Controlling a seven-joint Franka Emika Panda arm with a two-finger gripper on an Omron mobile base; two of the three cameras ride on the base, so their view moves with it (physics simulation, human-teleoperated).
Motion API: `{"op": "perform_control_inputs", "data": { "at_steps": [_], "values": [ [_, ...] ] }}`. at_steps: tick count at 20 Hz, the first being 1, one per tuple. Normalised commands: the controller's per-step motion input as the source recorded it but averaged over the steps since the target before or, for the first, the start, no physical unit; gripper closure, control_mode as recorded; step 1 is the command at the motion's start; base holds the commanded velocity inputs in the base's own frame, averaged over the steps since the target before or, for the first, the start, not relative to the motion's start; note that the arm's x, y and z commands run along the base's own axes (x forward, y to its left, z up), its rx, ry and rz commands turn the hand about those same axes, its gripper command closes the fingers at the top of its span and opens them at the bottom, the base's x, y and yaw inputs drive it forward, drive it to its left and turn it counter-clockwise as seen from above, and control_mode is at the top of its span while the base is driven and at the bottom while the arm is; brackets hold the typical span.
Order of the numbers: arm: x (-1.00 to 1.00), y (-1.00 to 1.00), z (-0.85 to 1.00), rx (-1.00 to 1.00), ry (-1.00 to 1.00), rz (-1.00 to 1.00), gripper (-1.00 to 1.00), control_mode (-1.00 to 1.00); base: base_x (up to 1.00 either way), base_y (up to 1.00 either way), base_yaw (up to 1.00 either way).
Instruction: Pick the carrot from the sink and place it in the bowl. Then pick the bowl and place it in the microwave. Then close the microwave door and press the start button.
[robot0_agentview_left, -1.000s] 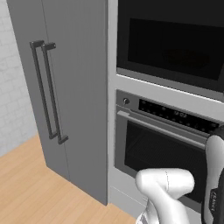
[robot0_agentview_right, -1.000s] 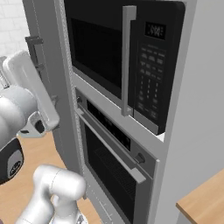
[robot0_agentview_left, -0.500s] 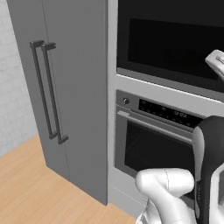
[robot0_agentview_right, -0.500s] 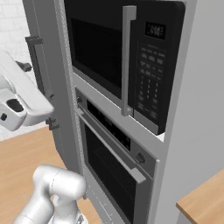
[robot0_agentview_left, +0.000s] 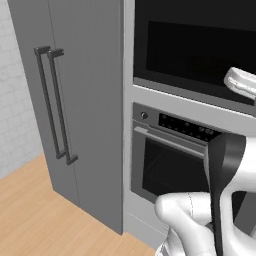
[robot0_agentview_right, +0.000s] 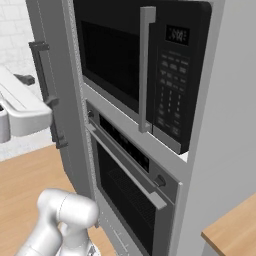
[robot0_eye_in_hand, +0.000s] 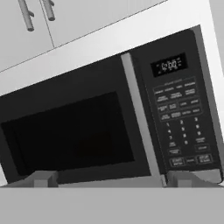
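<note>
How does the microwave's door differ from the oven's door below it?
The microwave door is black with an upright grey handle at its right edge; the oven door is grey-framed with a level handle along its top. The microwave door sits higher and looks smaller. Both are shut, and each has a dark window.

Black microwave (robot0_eye_in_hand: 109, 131) with a dark, near-black window in the microwave door (robot0_eye_in_hand: 70, 135), a pale grey vertical handle (robot0_eye_in_hand: 140, 118) beside it, and a black keypad panel (robot0_eye_in_hand: 181, 124) with small pale grey lettering and a grey-white digit display. Below the microwave, oven (robot0_agentview_right: 130, 200) in grey steel with dark glass and a black control strip (robot0_agentview_left: 187, 129) marked in faint light dots. Left of the microwave, plain mid-grey tall cabinet doors (robot0_agentview_left: 75, 100) with darker grey bar handles (robot0_agentview_left: 52, 105). Above the microwave, light grey cupboard fronts (robot0_eye_in_hand: 87, 15) and white trim. Beyond the cabinet, white tiled wall (robot0_agentview_left: 15, 115) with faint grey grid lines. Below it, warm light-brown wooden floor (robot0_agentview_left: 35, 215) with plank grain. Arm white with a dark grey segment.
</note>
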Motion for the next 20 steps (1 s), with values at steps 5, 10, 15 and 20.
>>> {"op": "perform_control_inputs", "data": {
  "at_steps": [5, 10, 15, 20],
  "values": [
    [-0.22, -0.23, -0.39, -0.38, -0.1, 0.0, -1.0, -1.0, 0.0, 0.0, 0.0],
    [-0.2, 0.02, -0.71, -0.42, -0.25, 0.0, -1.0, -1.0, 0.0, 0.0, 0.0],
    [0.03, 0.01, -0.51, -0.14, -0.07, 0.0, 1.0, -1.0, 0.0, 0.0, 0.0],
    [0.47, -0.15, -0.41, 0.05, 0.15, 0.0, 1.0, -1.0, 0.0, 0.0, 0.0]
  ]
}}
